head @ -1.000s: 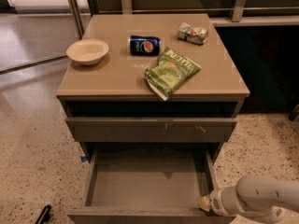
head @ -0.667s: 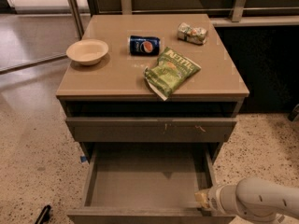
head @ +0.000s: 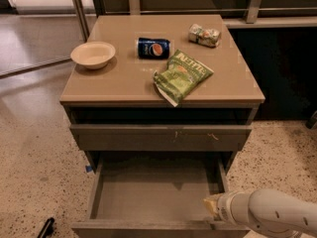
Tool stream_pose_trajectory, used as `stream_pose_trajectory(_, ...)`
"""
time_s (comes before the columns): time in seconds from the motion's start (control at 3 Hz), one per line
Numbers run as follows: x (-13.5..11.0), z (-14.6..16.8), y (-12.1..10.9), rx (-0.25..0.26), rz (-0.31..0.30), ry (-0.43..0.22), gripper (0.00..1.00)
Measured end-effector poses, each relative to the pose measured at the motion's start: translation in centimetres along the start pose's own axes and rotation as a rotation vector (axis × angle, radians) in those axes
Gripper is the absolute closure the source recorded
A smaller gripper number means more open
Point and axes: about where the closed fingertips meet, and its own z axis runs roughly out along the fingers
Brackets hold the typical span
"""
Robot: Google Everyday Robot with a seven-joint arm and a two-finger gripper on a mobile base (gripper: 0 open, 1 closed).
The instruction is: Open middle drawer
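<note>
We see the middle drawer (head: 153,192) low in the centre of the frame, pulled well out of the cabinet. It is wide and shallow, with a smooth grey floor and nothing lying in it; its plain front edge runs along the bottom of the picture. Just above it sits the upper drawer front (head: 124,137), which is pushed in and carries pale scratch marks right of centre.

The pale, rounded arm (head: 277,214) comes in from the lower right corner, lying nearly level and pointing left. The gripper (head: 212,206) is at the drawer's right front corner, against the right side wall. We cannot tell whether it is apart or together.

The tan cabinet top (head: 124,88) fills the upper middle of the frame. On it we find:
- a green chip bag (head: 182,76) right of centre
- a cream bowl (head: 93,54) at the left
- a dark blue can (head: 153,48) on its side, between them and further back
- a small crumpled packet (head: 204,34) at the back right

Speckled floor (head: 34,172) surrounds the cabinet, and a small black object (head: 46,227) lies on it at the lower left.
</note>
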Motion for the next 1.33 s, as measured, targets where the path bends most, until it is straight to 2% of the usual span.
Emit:
stream_pose_trajectory(1.0,0.00,0.00,0.00,0.000,0.000,0.000,0.12)
stream_pose_trajectory(1.33,0.00,0.00,0.01,0.000,0.000,0.000,0.00)
